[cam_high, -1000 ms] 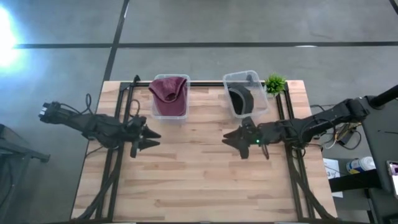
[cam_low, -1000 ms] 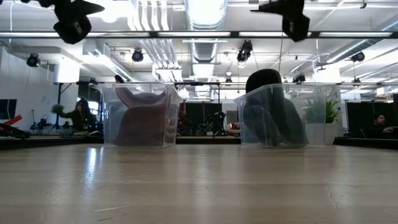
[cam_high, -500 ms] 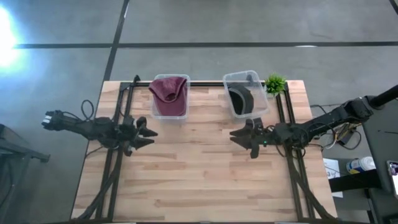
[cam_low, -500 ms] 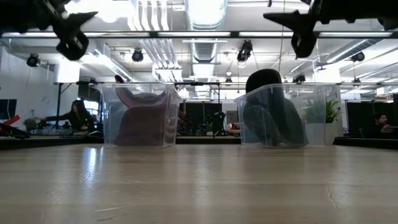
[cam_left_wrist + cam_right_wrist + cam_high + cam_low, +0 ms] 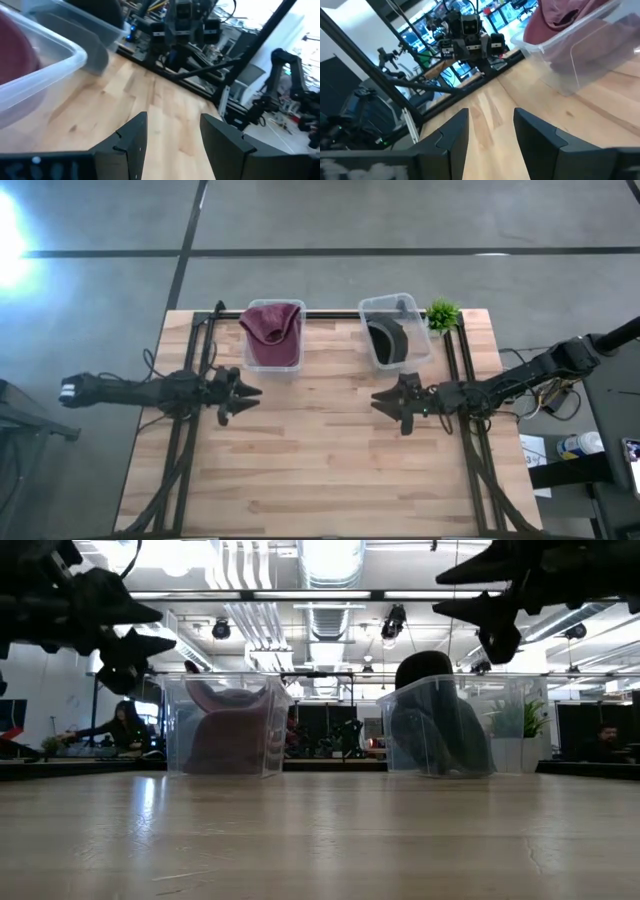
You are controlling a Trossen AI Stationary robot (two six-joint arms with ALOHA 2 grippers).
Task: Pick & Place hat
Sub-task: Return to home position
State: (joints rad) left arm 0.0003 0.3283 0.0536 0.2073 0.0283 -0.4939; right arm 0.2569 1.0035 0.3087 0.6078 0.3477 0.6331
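The red cap [image 5: 272, 328] is lying in the left bin [image 5: 274, 367], the black cap [image 5: 386, 340] in the right bin [image 5: 402, 301]. The left arm [image 5: 165, 390] and right arm [image 5: 480, 392] are hovering over the tabletop [image 5: 320, 470] near the bins, both sets of jaws standing apart, holding nothing.

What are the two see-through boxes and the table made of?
The left bin and right bin look like clear, glossy plastic: you can see straight through their walls. The table looks like pale wooden planks, with grain lines and seams showing.
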